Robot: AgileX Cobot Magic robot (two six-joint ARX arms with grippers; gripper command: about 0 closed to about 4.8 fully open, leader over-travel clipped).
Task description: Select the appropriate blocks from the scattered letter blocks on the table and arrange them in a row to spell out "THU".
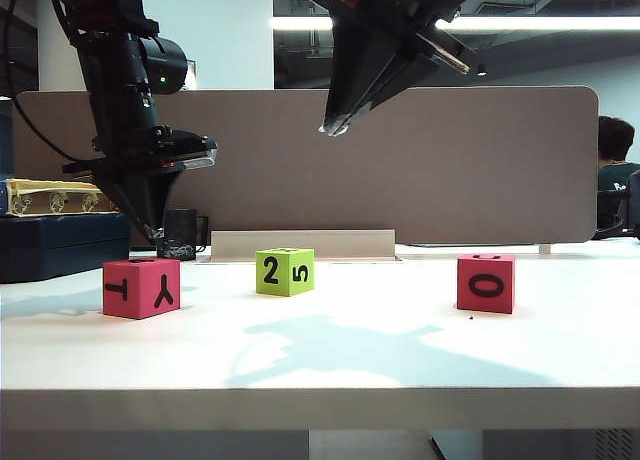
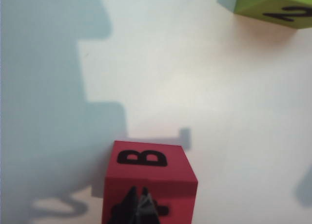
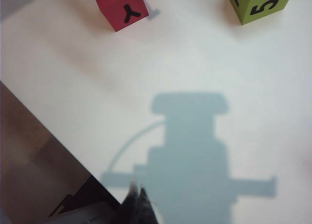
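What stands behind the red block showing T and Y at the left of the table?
Behind the red block stands a black mug, with the left tool, shut, hanging above the block's back edge. The tool hides part of the mug. The right tool is shut, high above the table.

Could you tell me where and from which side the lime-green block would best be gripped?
Probably from above, across two opposite upright faces of the lime-green block. It sits flat on the table with open space all round, well apart from both red blocks. The left claw and right claw, both shut, would need to open first.
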